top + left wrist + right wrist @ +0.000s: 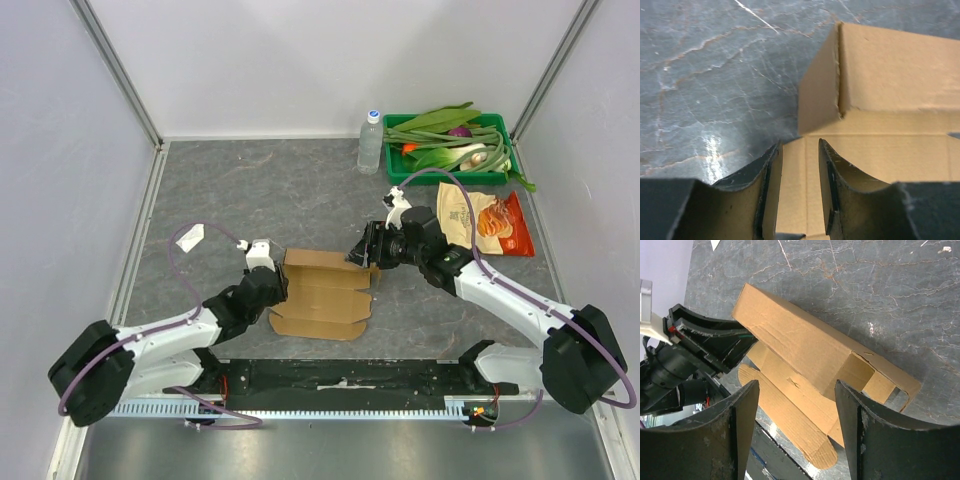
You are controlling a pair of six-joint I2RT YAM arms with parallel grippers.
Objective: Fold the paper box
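The paper box (pixel 325 296) is a brown cardboard sheet lying mid-table, its far long panel folded up into a hollow sleeve and its near flaps flat. It also shows in the left wrist view (pixel 890 70) and the right wrist view (pixel 805 347). My left gripper (pixel 280 288) is at the box's left end, its jaws a little apart over a flat panel (pixel 799 145), holding nothing. My right gripper (pixel 362 251) hovers over the box's right end, wide open and empty (pixel 797 385). The left arm (pixel 695 350) shows in the right wrist view.
A water bottle (pixel 371 142) and a green tray (pixel 440 178) of vegetables stand at the back right. A glossy snack bag (pixel 485 220) lies right of my right gripper. A white paper scrap (pixel 190 236) lies at the left. Enclosure walls surround the table.
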